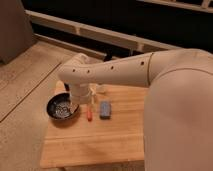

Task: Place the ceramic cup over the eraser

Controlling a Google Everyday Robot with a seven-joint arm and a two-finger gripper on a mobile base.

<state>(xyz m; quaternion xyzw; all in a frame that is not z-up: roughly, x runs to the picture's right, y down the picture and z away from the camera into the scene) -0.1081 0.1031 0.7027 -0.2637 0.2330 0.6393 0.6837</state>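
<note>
The ceramic cup (pixel 101 89) appeared as a small pale shape at the far edge of the worktop, just right of the arm's lower end. It was too indistinct to say whether it stood free or touched anything.

The arm (pixel 125 72), a thick white tube, filled the right of the view. It reached left across the far side of the worktop, bent at a rounded joint and dropped steeply down. The gripper (pixel 84 98) hung at its lower end, well above the back left part of the worktop, between the bowl and the cup. How far it was open, or whether it had hold of anything, could not be told.

The wooden worktop (pixel 100 145) showed bare wood across its whole near half and along its right side under the arm. All the things were crowded toward its far left.

One dark bowl (pixel 62 107) sat at the left edge, with pale bits inside. One flat blue-grey block (pixel 105 109) lay right of the gripper, apart from the bowl. One orange pen (pixel 89 115) lay between bowl and block, nearer the block, pointing toward the near edge.
</note>
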